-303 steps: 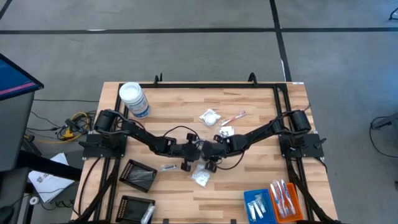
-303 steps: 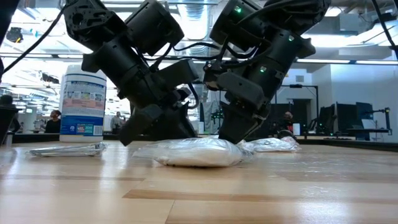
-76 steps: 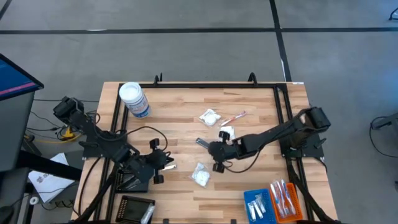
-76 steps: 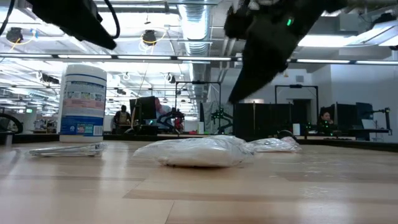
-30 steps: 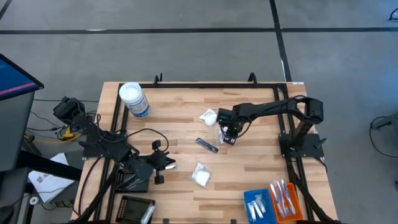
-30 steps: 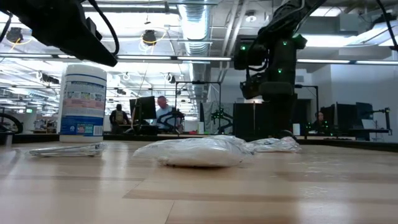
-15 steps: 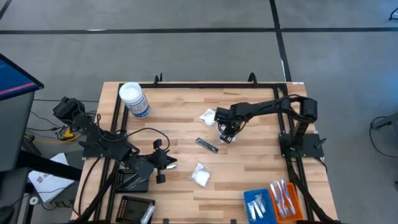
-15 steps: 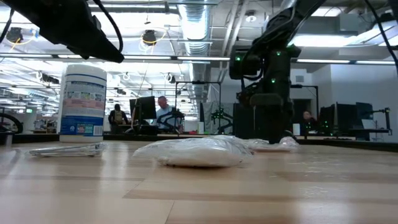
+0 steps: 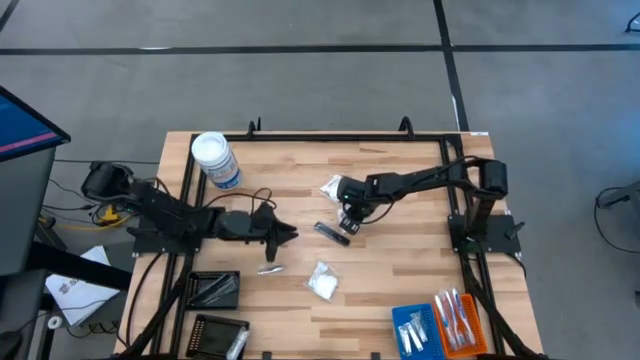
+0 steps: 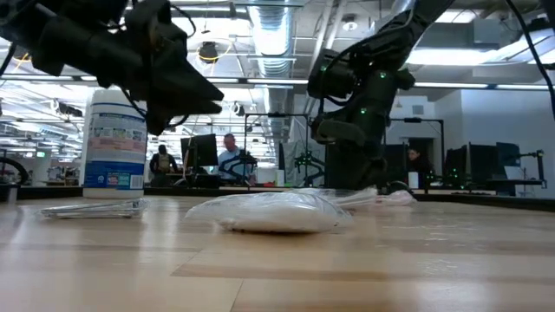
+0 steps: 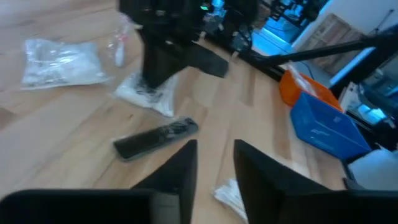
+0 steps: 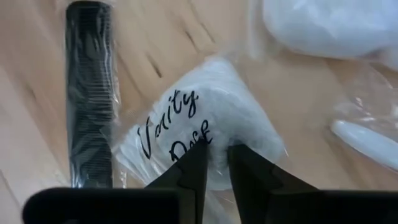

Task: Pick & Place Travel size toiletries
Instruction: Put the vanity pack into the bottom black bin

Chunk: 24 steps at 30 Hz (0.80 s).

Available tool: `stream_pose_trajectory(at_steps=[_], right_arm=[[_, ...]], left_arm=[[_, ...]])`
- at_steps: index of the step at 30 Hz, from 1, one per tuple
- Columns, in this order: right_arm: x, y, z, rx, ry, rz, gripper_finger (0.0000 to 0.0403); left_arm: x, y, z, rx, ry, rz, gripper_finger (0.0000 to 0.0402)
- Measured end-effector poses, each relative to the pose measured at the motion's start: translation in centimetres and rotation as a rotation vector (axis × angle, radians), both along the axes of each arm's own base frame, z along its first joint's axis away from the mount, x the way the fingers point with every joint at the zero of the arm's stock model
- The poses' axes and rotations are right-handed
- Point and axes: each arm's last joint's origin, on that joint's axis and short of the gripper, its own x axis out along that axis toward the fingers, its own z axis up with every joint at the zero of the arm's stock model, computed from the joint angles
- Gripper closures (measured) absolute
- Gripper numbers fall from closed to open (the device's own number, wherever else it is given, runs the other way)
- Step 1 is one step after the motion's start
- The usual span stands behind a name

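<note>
Table (image 9: 400, 270) centre: our right gripper (image 12: 213, 163), jaws narrow, pinches a white vanity sachet (image 12: 208, 127); black comb (image 12: 89, 93) lies at its nine o'clock. Crinkly film may slip. Left gripper (image 11: 214, 163) hovers slightly parted, empty.

Overhead; table-level; 2 wrist close-ups

Right pincer (image 9: 349, 217) low beside dark comb (image 9: 333, 233).
</note>
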Motion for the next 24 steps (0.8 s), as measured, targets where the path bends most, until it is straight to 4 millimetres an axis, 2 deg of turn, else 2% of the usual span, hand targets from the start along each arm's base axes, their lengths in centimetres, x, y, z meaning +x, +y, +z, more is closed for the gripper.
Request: stream_pose_trajectory(at_steps=[6,9,13,15,19,21,24], right_arm=[[-0.3,0.9,0.7,-0.041,-0.041,0.017,0.0349],[-0.9,1.3,2.0,-0.049,-0.054,0.025,0.0350],[-1.9,1.8,5.0,-0.051,-0.100,0.028,0.0349],[-2.8,2.0,5.8,-0.051,-0.067,0.027,0.0346],[-3.7,2.4,7.3,-0.065,-0.077,-0.009,0.0326],[-3.8,2.7,7.4,-0.067,-0.074,-0.001,0.0308],[-4.0,3.2,7.3,-0.092,-0.046,0.095,0.0278]], left_arm=[[0.0,0.7,-0.1,0.001,0.004,0.019,0.0254],[0.0,0.5,-0.1,0.003,0.003,0.008,0.0245],[-0.1,0.0,-0.1,0.005,0.004,-0.011,0.0244],[-0.1,-0.2,-0.1,0.016,0.005,-0.029,0.0243],[-0.2,-0.6,-0.1,0.023,0.006,-0.049,0.0243],[-0.3,-0.9,-0.1,0.027,0.007,-0.060,0.0243],[-0.4,-1.1,-0.3,0.031,0.011,-0.071,0.0243]])
